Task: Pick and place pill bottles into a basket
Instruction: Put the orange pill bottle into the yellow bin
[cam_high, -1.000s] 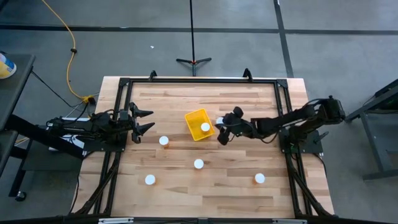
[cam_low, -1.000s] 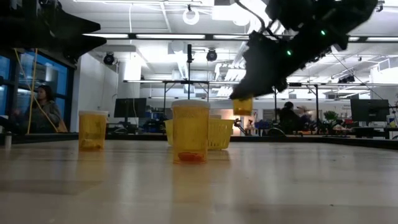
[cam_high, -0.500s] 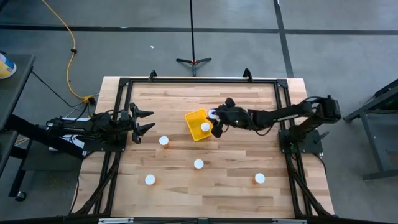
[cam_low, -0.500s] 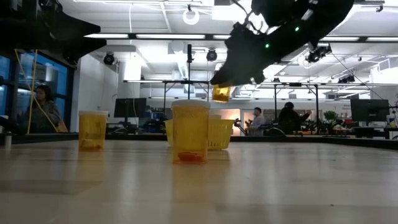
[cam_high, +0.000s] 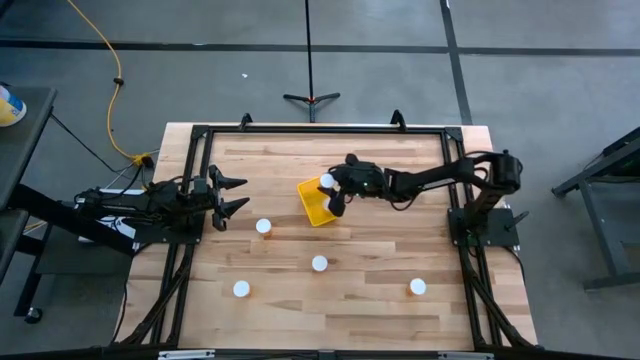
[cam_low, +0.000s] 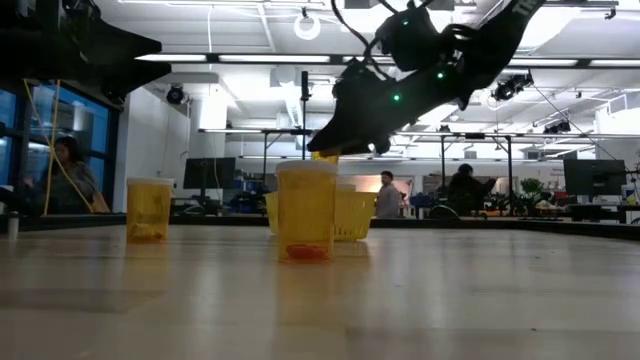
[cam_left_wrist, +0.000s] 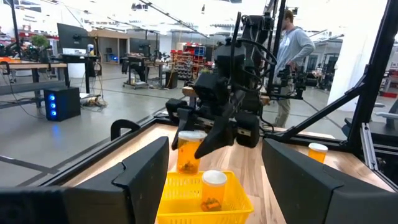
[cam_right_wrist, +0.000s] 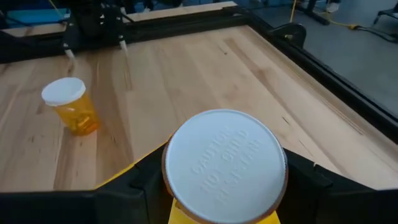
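Note:
My right gripper (cam_high: 335, 189) is shut on a pill bottle (cam_high: 326, 181) with a white cap (cam_right_wrist: 224, 165) and holds it above the yellow basket (cam_high: 314, 205). The left wrist view shows the held bottle (cam_left_wrist: 188, 149) over the basket's far part (cam_left_wrist: 186, 186), and a second bottle (cam_left_wrist: 213, 186) standing inside the basket. Several more bottles stand upright on the table (cam_high: 263, 226) (cam_high: 319, 263) (cam_high: 241, 289) (cam_high: 417, 287). My left gripper (cam_high: 240, 194) is open and empty at the table's left. My right gripper pinches the bottle's orange body (cam_left_wrist: 186, 152), just below the cap, between its two fingers (cam_right_wrist: 140, 180). The fingers slant down from the table's right side. The bottle stands upright, cap up, lifted clear above the basket.
A black frame (cam_high: 320, 130) runs around the table's edges. The nearest bottle in the low view (cam_low: 305, 210) stands in front of the basket (cam_low: 355, 215). People show in the room beyond the table (cam_left_wrist: 292, 50).
My right gripper has carried the bottle toward the table's left edge, from beside the basket's right side to above the basket. The bottle stays upright and clear of everything.

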